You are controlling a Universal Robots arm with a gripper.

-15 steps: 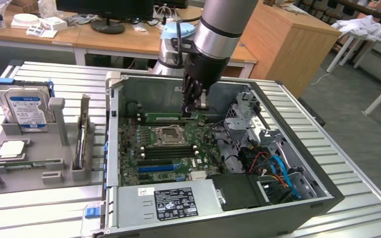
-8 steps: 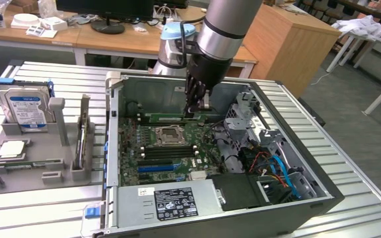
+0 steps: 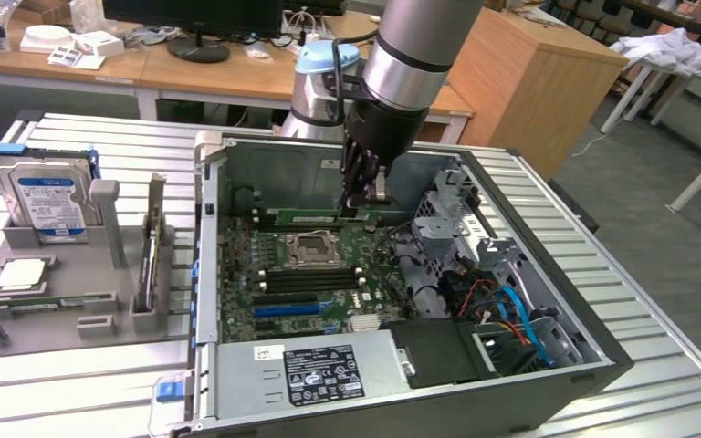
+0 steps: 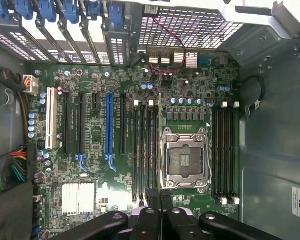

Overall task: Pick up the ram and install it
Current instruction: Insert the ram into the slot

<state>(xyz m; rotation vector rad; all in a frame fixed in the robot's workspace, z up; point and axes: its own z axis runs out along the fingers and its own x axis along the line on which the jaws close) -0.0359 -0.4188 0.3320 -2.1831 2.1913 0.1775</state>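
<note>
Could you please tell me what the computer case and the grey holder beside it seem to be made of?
Computer case: sheet metal, likely steel; bare dull-silver folded walls.
Grey holder: probably plastic, matte; uniform grey moulded blocks and slots, no glint.

The gripper (image 3: 358,208) has matt black fingers (image 4: 153,200) and hangs from a smooth, satin-silver metal arm (image 3: 405,55). Beneath it the circuit board (image 4: 100,130) is green and faintly glossy, with a blue plastic slot (image 4: 109,125) and a shiny metal socket frame (image 4: 185,157). Around it the case (image 3: 314,173) is dull grey sheet metal. Well away from it, a matt grey plastic holder (image 3: 77,265) sits on a ribbed metal table (image 3: 70,392).
</note>
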